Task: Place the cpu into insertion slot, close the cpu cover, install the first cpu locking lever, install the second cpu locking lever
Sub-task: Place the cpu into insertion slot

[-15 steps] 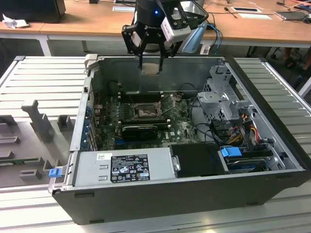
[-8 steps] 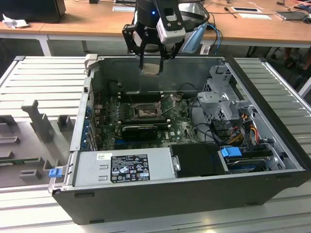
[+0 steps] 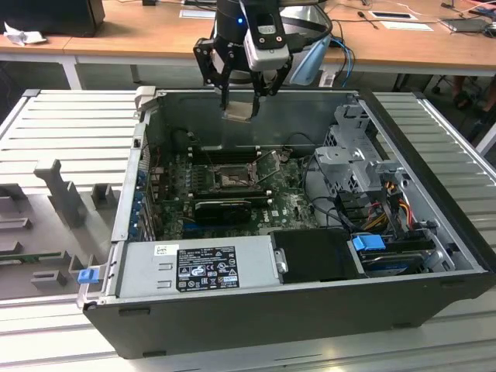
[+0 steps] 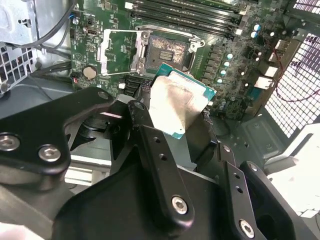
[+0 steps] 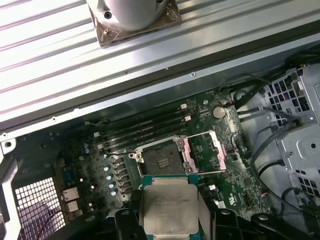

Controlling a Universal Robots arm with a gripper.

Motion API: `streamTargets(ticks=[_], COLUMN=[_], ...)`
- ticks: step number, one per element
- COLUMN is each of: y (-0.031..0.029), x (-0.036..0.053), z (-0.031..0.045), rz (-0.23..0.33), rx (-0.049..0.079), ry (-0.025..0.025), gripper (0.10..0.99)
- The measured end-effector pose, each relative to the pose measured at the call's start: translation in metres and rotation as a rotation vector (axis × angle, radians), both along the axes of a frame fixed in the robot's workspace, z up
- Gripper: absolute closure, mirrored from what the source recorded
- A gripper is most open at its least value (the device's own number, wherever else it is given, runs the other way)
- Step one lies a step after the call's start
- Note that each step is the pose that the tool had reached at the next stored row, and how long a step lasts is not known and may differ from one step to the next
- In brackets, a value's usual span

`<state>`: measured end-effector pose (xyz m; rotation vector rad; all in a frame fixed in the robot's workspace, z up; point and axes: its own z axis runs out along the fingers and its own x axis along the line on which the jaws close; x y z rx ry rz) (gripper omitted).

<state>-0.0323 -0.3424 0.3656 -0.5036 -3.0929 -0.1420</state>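
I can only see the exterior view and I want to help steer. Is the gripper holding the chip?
Observer: Yes. The gripper is shut on the chip; the first wrist view shows its silvery top.
Operator: Is the socket empty?
Observer: Yes, in both wrist views the socket has nothing in it.
Operator: What about its cover?
Observer: In the first wrist view the cover is flipped open beside the socket.

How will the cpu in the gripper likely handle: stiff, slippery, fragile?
The cpu looks like a thin, rigid plate, so it probably won't flex in the gripper. Its smooth metal top looks slick, and it sits tilted in the second wrist view, so it may slip or twist. It is probably light, and its thin green edge seems easy to damage.
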Motion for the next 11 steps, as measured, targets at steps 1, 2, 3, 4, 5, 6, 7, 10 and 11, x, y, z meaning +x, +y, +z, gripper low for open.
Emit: streamTargets(ticks=[1, 2, 3, 4, 5, 6, 7, 10, 11], y=[0.0000, 0.0000, 0.0000, 0.0000, 0.0000, 0.0000, 0.0000, 0.0000, 0.0000], x=[0.0000, -0.0001, -0.0001, 0.0000, -0.0001, -0.0001, 0.0000, -0.0001, -0.0001], z=[-0.0001, -0.0003, -0.0004, -0.0004, -0.0004, -0.0005, -0.0006, -0.0007, -0.0007], rz=[-0.007, -0.015, -0.024, -0.032, -0.039, -0.047, -0.053, -0.082, -0.089], rx=[0.000, 0.000, 0.000, 0.000, 0.000, 0.000, 0.000, 0.000, 0.000], ry=[0.0000, 0.0000, -0.0001, 0.0000, 0.0000, -0.0001, -0.0001, 0.0000, 0.0000], gripper=[0.557, 0.557, 0.557, 0.557, 0.557, 0.557, 0.557, 0.557, 0.557])
